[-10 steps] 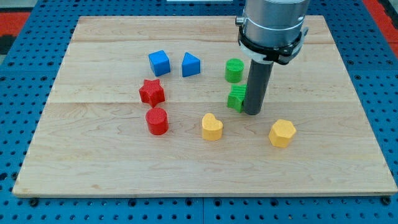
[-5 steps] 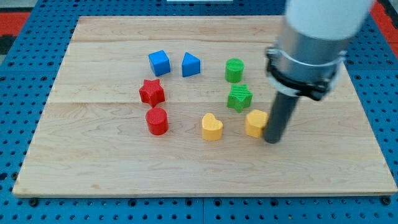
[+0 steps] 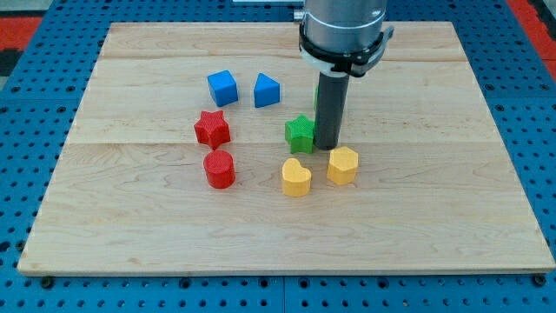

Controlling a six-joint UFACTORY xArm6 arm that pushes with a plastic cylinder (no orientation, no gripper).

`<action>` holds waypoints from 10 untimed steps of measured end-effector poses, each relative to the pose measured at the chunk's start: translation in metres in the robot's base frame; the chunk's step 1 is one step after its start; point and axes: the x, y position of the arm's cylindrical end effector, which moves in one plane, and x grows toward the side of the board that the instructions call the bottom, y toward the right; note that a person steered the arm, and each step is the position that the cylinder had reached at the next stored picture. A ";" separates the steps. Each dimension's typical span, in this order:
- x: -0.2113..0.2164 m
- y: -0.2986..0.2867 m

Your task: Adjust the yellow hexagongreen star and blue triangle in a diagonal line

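The yellow hexagon (image 3: 342,165) lies right of the board's middle, beside a yellow heart (image 3: 296,177). The green star (image 3: 301,133) lies just above and left of the hexagon. The blue triangle (image 3: 267,89) lies further up and left, next to a blue cube (image 3: 222,88). My tip (image 3: 327,146) stands against the green star's right side, just above the yellow hexagon. The rod hides most of a green cylinder (image 3: 317,90) behind it.
A red star (image 3: 212,129) and a red cylinder (image 3: 220,169) lie left of the middle. The wooden board (image 3: 113,217) rests on a blue perforated surface.
The yellow hexagon was pushed left from the right side to beside the yellow heart. My tip then moved up and left, and the green star has shifted left.
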 end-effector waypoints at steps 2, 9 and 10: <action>0.020 0.012; -0.158 0.002; -0.130 -0.013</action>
